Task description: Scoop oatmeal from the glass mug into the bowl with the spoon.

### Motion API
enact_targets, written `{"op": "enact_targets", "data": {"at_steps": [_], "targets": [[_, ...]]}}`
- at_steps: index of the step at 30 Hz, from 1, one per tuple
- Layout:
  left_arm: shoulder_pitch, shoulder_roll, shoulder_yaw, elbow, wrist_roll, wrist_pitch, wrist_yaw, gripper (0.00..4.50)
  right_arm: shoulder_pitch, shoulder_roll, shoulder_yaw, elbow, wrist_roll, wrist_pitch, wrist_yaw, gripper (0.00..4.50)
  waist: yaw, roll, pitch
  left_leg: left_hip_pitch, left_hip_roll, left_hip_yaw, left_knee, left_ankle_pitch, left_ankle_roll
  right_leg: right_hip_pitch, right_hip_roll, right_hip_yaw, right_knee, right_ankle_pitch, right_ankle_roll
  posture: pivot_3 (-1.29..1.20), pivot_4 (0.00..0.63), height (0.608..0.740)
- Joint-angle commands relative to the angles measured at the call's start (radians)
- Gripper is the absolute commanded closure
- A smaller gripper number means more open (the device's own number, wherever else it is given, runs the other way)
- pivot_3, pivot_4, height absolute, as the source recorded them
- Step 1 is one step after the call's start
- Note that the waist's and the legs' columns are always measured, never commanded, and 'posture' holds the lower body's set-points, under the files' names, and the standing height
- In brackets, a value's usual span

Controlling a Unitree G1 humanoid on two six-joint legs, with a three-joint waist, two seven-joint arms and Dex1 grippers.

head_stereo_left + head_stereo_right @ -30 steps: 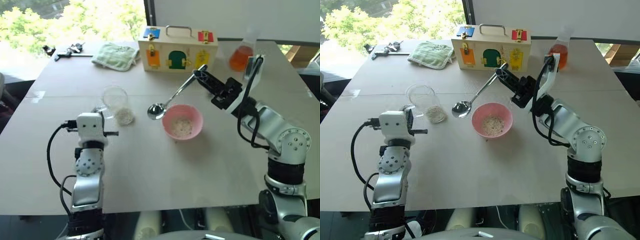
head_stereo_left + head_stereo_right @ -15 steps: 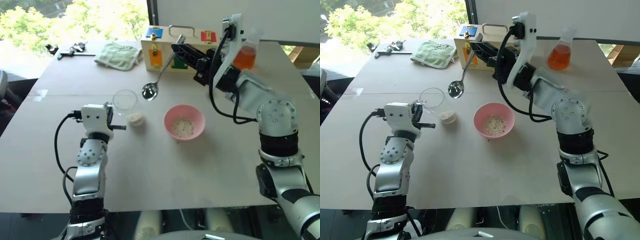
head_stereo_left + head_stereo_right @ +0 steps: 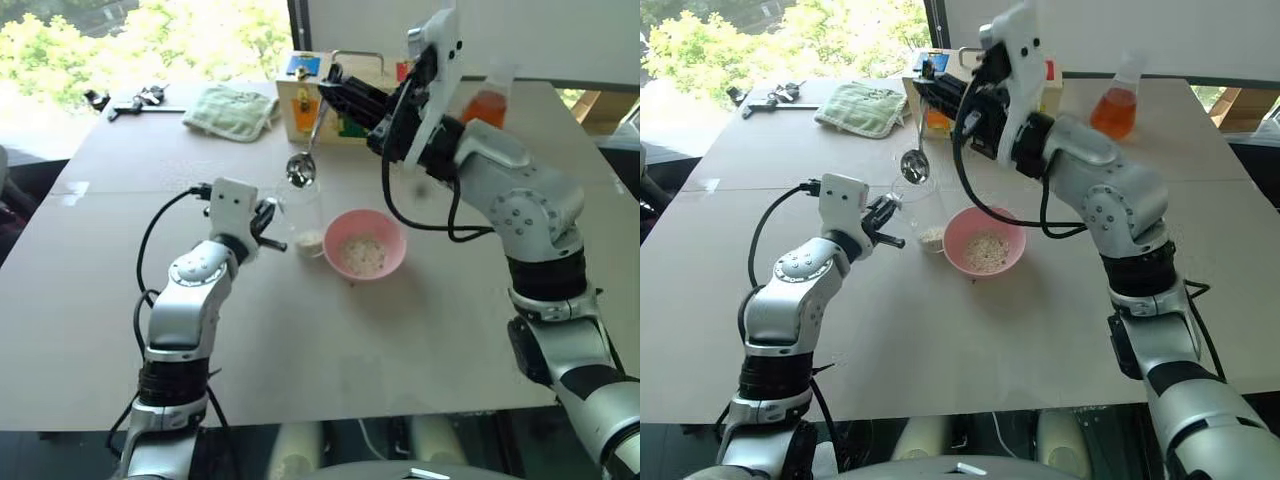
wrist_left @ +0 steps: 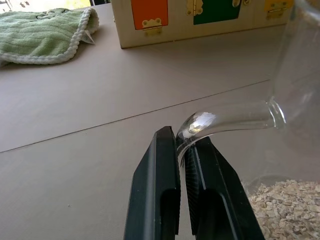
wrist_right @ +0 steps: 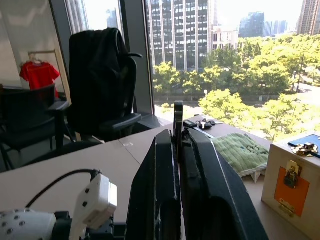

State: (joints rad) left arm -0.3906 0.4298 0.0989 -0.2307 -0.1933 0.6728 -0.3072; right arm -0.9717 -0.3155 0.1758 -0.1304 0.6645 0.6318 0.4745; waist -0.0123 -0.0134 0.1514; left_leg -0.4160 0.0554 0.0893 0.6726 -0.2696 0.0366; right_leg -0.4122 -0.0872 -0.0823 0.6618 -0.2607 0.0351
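The spoon [image 3: 301, 169] seemingly hangs above the glass mug [image 3: 303, 222], left of the bowl [image 3: 366, 243].

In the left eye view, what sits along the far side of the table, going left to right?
Black tool → green cloth → wooden latch box → flask of orange liquid.

High-rise office or lab: office chair [image 5: 102, 80], city towers [image 5: 185, 30] through window, bare worktable [image 3: 300, 340].

Open table [image 3: 330, 340] in front of the pink bowl [image 3: 367, 243]; behind it, wooden box [image 3: 300, 105], green cloth [image 3: 232, 108], orange flask [image 3: 482, 108].
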Motion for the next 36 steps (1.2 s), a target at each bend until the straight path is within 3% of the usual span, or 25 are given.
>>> {"op": "enact_targets", "data": {"at_steps": [1, 7, 17, 25, 36], "targets": [[-0.059, 0.056, -0.005, -0.018, -0.026, 0.030, -0.072, 4.48, 0.002, -0.009, 0.038, 0.002, -0.092, -0.057, 0.067, 4.50, 0.000, 0.000, 0.000, 0.000, 0.000, 0.000, 0.000, 0.000, 0.000, 0.000, 0.000, 0.000, 0.000, 0.000, 0.000, 0.00, 0.150, 0.740], [-0.134, 0.150, -0.047, 0.027, -0.075, 0.075, -0.242, 4.48, 0.013, 0.016, 0.110, 0.061, -0.190, -0.099, 0.174, 4.50, 0.000, 0.000, 0.001, 0.000, 0.000, 0.000, 0.000, 0.000, -0.001, 0.000, 0.000, 0.000, 0.000, 0.000, 0.000, 0.00, 0.150, 0.740], [-0.228, 0.259, -0.140, 0.239, 0.042, -0.231, -0.411, 4.48, 0.005, 0.089, 0.121, 0.162, -0.214, -0.010, 0.255, 4.50, 0.000, -0.001, 0.002, 0.000, 0.000, 0.006, 0.000, 0.001, -0.002, -0.001, 0.001, 0.000, 0.000, 0.000, 0.000, 0.00, 0.150, 0.740], [-0.211, 0.253, -0.146, 0.309, 0.095, -0.388, -0.429, 4.48, 0.004, 0.172, -0.016, 0.175, -0.121, 0.202, 0.165, 4.50, 0.000, -0.001, 0.002, -0.001, 0.000, 0.007, 0.001, 0.001, -0.002, -0.001, 0.001, 0.000, 0.001, 0.000, 0.000, 0.00, 0.150, 0.740], [-0.146, 0.231, -0.134, 0.321, 0.110, -0.454, -0.400, 4.48, -0.075, 0.252, -0.261, 0.214, -0.023, 0.381, -0.023, 4.50, 0.000, -0.001, 0.002, 0.000, 0.000, 0.007, 0.001, 0.001, -0.002, -0.001, 0.001, 0.001, 0.001, 0.000, 0.000, 0.00, 0.150, 0.740]]}}
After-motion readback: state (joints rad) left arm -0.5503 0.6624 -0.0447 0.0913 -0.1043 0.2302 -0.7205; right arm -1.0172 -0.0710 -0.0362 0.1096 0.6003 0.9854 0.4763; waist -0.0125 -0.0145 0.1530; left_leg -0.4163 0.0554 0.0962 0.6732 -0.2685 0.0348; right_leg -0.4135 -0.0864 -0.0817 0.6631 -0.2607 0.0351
